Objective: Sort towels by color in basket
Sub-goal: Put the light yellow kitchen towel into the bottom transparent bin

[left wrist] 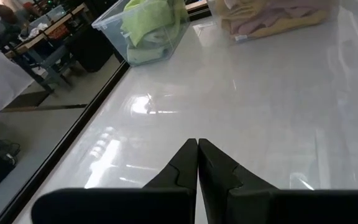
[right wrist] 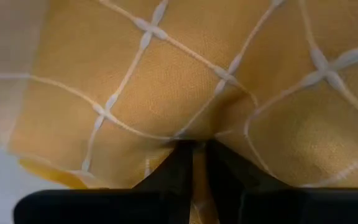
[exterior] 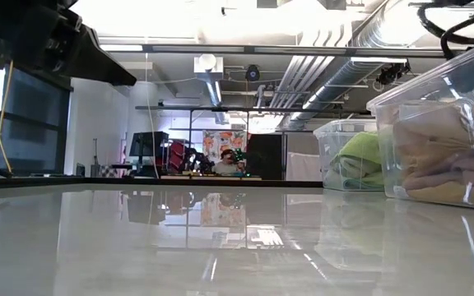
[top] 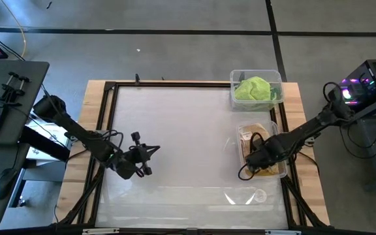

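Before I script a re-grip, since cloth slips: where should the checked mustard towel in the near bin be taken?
Pinch a raised fold of the checked mustard towel from straight above. It lies crumpled on top in the near clear bin, whose walls block any sideways approach. The right gripper is already at such a fold, fingers nearly closed on it.

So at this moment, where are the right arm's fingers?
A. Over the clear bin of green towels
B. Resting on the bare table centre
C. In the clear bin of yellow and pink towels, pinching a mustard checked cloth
C: the right gripper is down in the nearer clear plastic bin, fingers nipping the mustard-yellow checked cloth; the green towels lie in the other bin.
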Motion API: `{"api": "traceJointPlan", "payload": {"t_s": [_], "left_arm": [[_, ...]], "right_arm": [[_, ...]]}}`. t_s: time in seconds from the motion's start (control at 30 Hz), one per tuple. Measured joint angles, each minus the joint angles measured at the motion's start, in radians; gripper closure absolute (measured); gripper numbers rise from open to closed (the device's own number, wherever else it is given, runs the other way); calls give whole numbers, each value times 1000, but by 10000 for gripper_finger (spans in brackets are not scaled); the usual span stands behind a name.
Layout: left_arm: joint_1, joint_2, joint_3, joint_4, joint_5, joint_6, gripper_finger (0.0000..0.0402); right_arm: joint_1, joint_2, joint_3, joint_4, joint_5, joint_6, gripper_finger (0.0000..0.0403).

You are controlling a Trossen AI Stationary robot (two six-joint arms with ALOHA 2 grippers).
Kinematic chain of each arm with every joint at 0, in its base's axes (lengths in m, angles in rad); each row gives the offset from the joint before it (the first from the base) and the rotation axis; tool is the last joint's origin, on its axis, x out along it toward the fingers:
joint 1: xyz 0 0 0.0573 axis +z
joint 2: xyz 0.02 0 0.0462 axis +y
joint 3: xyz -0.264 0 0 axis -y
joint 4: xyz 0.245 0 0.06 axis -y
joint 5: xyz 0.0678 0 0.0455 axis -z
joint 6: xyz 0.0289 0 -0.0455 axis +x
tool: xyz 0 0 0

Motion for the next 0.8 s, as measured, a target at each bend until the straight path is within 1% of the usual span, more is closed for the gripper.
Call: {"api": "traceJointPlan", "payload": {"t_s": [0.07,0.13,0.2,0.23,0.3,0.37,0.43,0.47,0.57,0.63,0.7,0.8], "left_arm": [[6,1,0,1,0,0,401],[11,1,0,1,0,0,401],[11,1,0,3,0,0,401],[11,1,0,3,0,3,401],[11,1,0,4,0,3,401],[11,1,0,6,0,2,401],[11,1,0,8,0,2,401],[11,1,0,8,0,2,401],[11,1,0,8,0,2,401],[11,1,0,8,0,2,401],[11,1,0,8,0,1,401],[11,1,0,8,0,0,401]], "right_arm": [[0,-2,19,-13,1,-8,361],[1,-9,65,-30,5,-14,361],[4,-19,131,-58,33,-28,361],[5,-22,169,-76,67,-41,361],[5,-23,242,-129,168,-56,361],[-7,-24,301,-198,314,-62,361],[-31,-25,327,-256,462,-70,362],[-48,-27,329,-282,504,-70,363],[-117,-30,299,-338,517,-72,369],[-162,-29,246,-335,520,-95,374],[-205,-29,181,-268,498,-144,380],[-246,-28,69,-104,427,-206,387]]}}
